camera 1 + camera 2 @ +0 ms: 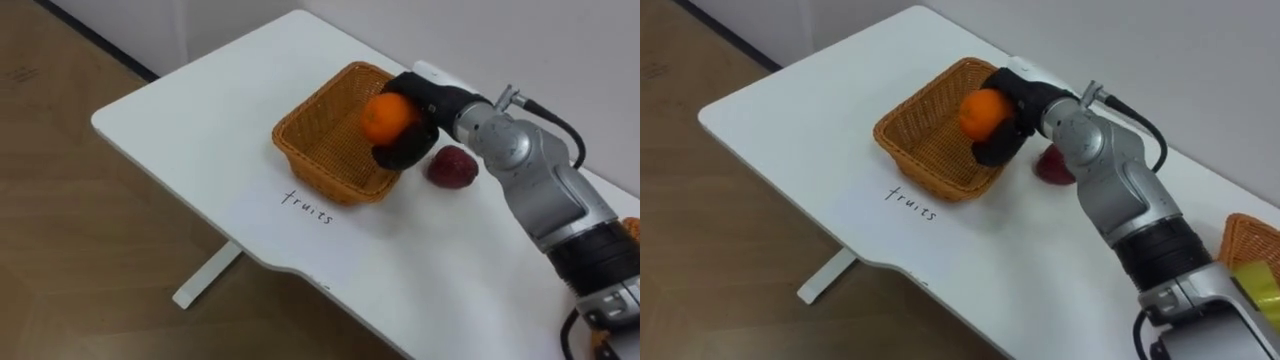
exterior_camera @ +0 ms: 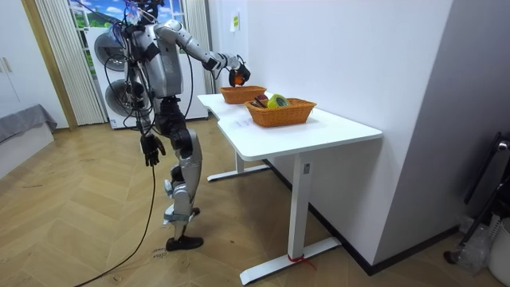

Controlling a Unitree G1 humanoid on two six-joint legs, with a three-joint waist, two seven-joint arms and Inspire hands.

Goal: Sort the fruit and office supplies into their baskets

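Right hand (image 1: 428,122): clenched round a round orange fruit (image 1: 387,117), fingers wrapped under it, thumb over the top. The fruit is off the table and carried entirely by the hand.

Directly below the hand: rectangular light-brown woven wicker basket (image 1: 320,172). Hand and orange sit over the basket corner nearest the wrist. In the room view the hand is above the rim. Can't tell whether the lower fingers touch the rim.

Just beside the hand, on the wrist side: dark red round fruit (image 1: 452,167) lying on the white tabletop (image 1: 190,125). It is outside the basket, close to the basket wall. It's very near the fingers, contact unclear.

Past the basket from the hand, toward the table's front edge: short handwritten label (image 1: 307,207) on the tabletop.

Back along the forearm, well apart from the hand: second wicker basket (image 2: 280,112) of the same weave. It holds a yellow-green item (image 2: 276,100) and something darker I can't identify.

Left hand (image 2: 151,148): hangs beside the thigh, well apart from the table. Fingers open.

Stance: robot upright on the wooden floor (image 2: 80,223) at the table end on the room view's left. Right arm is stretched out over the first basket.
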